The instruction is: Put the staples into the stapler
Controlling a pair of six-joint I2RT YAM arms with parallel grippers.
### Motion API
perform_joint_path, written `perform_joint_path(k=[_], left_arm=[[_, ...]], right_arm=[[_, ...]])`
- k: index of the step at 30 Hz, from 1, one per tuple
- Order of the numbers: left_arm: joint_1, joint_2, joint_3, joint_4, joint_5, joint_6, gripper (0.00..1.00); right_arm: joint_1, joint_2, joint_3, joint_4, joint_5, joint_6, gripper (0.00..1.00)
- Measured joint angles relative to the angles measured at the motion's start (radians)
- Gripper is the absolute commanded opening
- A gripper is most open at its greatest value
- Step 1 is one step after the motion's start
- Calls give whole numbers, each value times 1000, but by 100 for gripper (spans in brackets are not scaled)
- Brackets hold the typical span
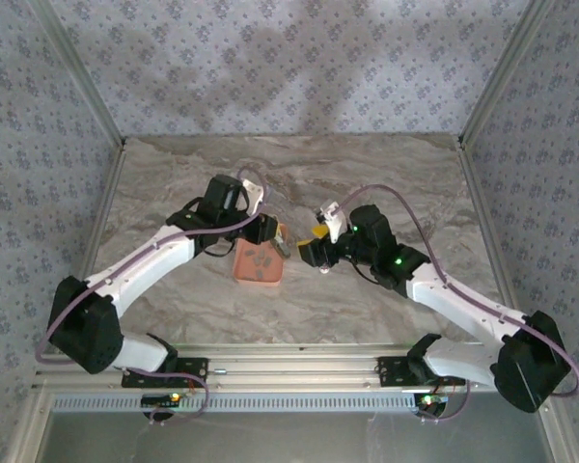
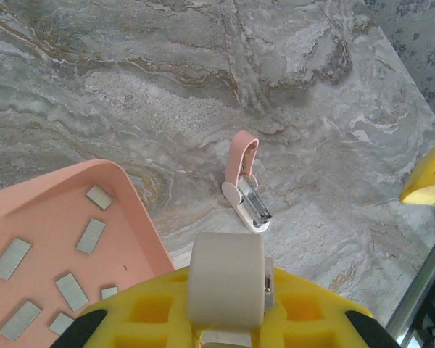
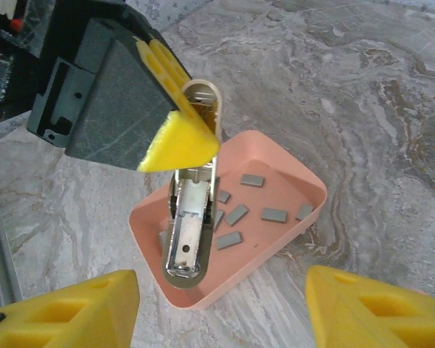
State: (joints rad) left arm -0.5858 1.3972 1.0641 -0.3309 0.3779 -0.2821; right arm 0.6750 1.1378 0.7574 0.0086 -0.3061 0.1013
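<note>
- The left pincer (image 2: 225, 319) is clamped on the opened tan stapler (image 3: 192, 217), which is held well above the pink tray's edge.
- The staples (image 3: 274, 214) lie loose in that tray near the middle of the bench (image 1: 367, 174), well below the raised stapler.
- The right pincer (image 3: 221, 312) stands wide near the tray, holding nothing.

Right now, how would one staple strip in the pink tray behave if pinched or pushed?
Staple strips lie flat on the tray floor, so probably hard to get under. They look thin, smooth metal: likely light, apt to slide when nudged, unlikely to roll.
</note>
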Motion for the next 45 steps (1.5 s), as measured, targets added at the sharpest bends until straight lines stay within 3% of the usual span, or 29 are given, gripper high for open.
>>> perform_joint_path(k=[20, 26, 31, 40, 45], left_arm=[[0, 85, 74, -66, 93, -60, 7], [0, 85, 74, -67, 105, -60, 7], [0, 91, 81, -70, 105, -61, 7], [0, 97, 88, -71, 123, -68, 7], [1, 97, 88, -67, 127, -75, 7]], right_arm=[[-23, 134, -26, 187, -204, 74, 64], [-49, 209, -5, 179, -227, 120, 63], [-7, 221, 31, 143, -209, 126, 61], [55, 274, 60, 114, -67, 106, 45], [63, 285, 59, 133, -29, 121, 25]])
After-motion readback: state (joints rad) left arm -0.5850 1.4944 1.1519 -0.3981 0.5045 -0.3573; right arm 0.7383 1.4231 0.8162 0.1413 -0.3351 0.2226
